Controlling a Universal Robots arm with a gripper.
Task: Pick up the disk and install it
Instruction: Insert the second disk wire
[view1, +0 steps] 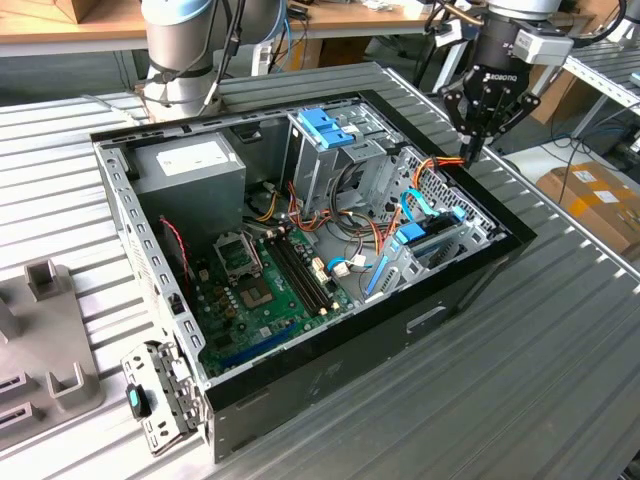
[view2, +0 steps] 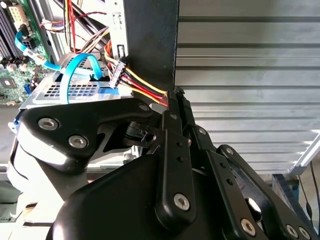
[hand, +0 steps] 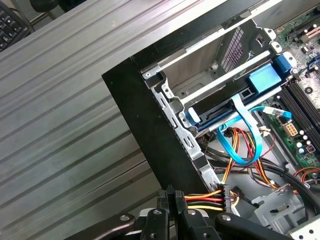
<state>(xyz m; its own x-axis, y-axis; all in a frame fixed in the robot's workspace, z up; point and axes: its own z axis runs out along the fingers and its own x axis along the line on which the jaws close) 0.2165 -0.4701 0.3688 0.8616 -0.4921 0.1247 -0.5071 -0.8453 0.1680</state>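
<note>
The disk (view1: 432, 238) lies in the low drive bay at the exterior view's right end of the open computer case (view1: 330, 390), with light-blue rails at its ends. In the first wrist view the disk (hand: 225, 107) shows edge-on, a blue data cable (hand: 245, 135) looping off it. My gripper (view1: 468, 155) stands at the middle of the case's right edge, beyond the bay. Its fingers are shut (view2: 172, 95) on the red, yellow and orange wires of a power cable (hand: 202, 199). That cable ends in a black connector (view2: 116, 74).
A grey power-supply box (view1: 195, 165) fills the case's back left corner. A tall metal cage with a blue handle (view1: 325, 125) stands mid-case, beside the motherboard (view1: 260, 290). A grey fixture (view1: 50, 340) and a loose latch plate (view1: 160, 400) lie on the ribbed table.
</note>
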